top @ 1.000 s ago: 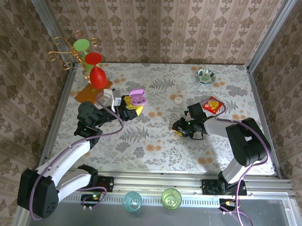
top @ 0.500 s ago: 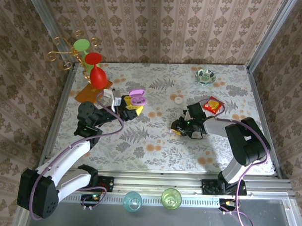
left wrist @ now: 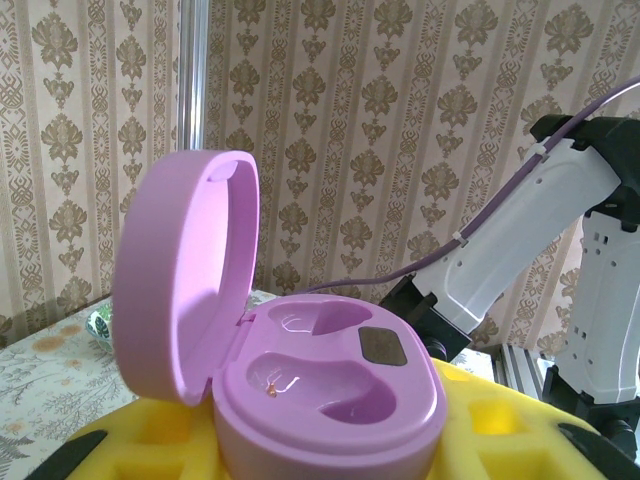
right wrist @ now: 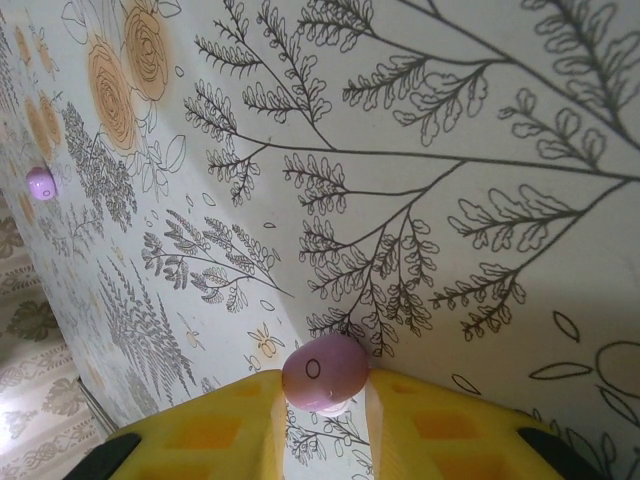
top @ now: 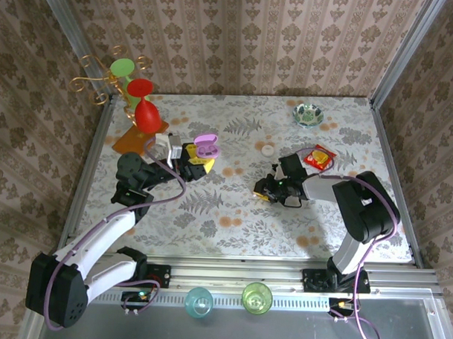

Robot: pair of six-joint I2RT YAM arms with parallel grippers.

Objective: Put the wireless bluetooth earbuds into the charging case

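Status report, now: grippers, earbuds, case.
Left gripper shut on open charging case, wells empty. Right gripper part open around lilac earbud. Second earbud loose on table. No obstacle between grippers.

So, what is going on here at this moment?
The left arm's jaws hold the lilac charging case with its lid open, and both sockets are empty. The right arm's jaws are around one lilac earbud low at the table, well apart from the case. A second earbud lies on the table farther off. No earbud is in the case yet.
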